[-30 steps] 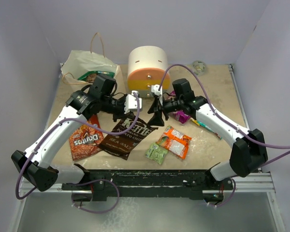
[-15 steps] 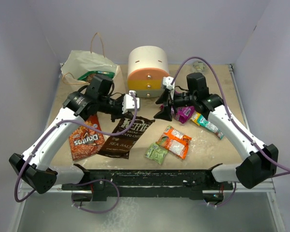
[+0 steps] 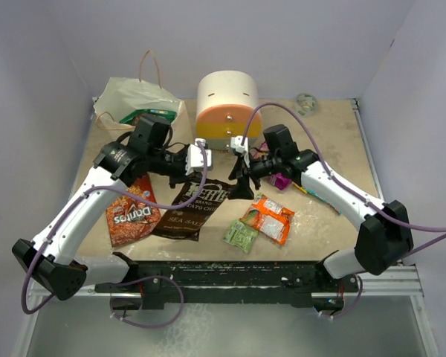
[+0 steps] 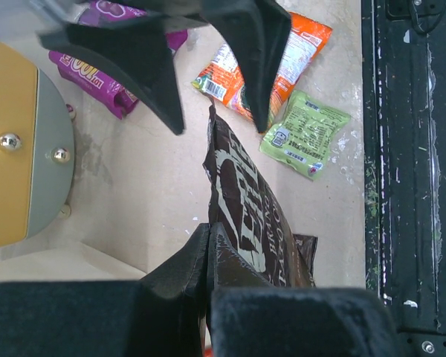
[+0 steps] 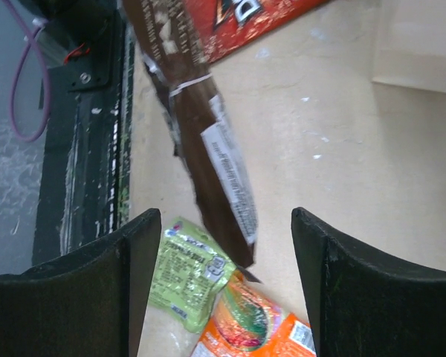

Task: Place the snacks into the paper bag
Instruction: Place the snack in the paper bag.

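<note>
My left gripper (image 3: 195,166) is shut on the top edge of the brown chip bag (image 3: 195,208), and the wrist view shows the bag (image 4: 253,216) hanging from the pinched jaws (image 4: 207,239). My right gripper (image 3: 242,183) is open at the bag's right corner. Its wrist view (image 5: 224,223) shows the bag's lower end (image 5: 208,141) between its fingers. A red Doritos bag (image 3: 132,212), lime packet (image 3: 241,236), orange packet (image 3: 270,217) and purple packet (image 3: 282,181) lie on the table. The paper bag (image 3: 137,95) lies at the back left with a green packet (image 3: 140,117) in its mouth.
A round white container with pastel drawers (image 3: 227,104) stands at the back centre, just behind both grippers. A teal packet (image 3: 313,193) peeks out beside the right arm. The black rail (image 3: 230,271) runs along the table's near edge.
The right gripper swung out right toward the purple packet, then came back to the brown bag's right corner. The left gripper kept its hold and drew the bag slightly left.
</note>
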Tool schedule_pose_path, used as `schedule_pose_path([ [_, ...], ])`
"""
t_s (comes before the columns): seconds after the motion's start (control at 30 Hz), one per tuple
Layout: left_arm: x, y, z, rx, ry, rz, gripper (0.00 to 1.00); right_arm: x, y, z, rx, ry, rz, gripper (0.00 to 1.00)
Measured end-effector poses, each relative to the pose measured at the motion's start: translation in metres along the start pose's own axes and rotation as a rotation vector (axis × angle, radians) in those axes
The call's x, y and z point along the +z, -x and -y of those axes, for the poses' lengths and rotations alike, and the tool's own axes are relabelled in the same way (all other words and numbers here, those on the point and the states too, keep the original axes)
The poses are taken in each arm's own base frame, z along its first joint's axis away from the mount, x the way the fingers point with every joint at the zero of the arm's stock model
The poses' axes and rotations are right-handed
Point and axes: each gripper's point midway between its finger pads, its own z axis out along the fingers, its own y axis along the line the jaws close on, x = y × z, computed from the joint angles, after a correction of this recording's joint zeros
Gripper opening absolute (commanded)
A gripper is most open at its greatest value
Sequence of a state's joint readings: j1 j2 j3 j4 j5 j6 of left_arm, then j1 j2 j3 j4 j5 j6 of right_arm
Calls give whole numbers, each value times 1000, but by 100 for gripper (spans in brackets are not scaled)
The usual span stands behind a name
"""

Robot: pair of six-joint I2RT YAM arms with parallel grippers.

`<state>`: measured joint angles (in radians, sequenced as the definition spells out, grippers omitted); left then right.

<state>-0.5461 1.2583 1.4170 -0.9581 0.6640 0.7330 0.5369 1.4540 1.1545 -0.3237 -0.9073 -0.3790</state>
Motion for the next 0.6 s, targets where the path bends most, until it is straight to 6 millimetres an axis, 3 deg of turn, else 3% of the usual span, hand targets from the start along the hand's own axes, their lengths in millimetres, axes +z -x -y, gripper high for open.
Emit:
schedule_pose_path([
  [0.1,-1,0,0,-3,-1,4,0,7,-10,-9,6,26,-18,55],
  [0.27,-4,-2,3,-22,2,23,0,10,-9,-10,-7,32,-16,16],
  [0.37,-6,-3,4,-29,4,40,0,11,-5,-6,-10,33,-16,0],
  [0.47,-8,-5,5,-46,8,54,0,10,-2,-5,-11,35,-23,0],
  [0.6,-9,-3,7,-47,9,76,32,3,0,-10,-26,25,-34,0],
])
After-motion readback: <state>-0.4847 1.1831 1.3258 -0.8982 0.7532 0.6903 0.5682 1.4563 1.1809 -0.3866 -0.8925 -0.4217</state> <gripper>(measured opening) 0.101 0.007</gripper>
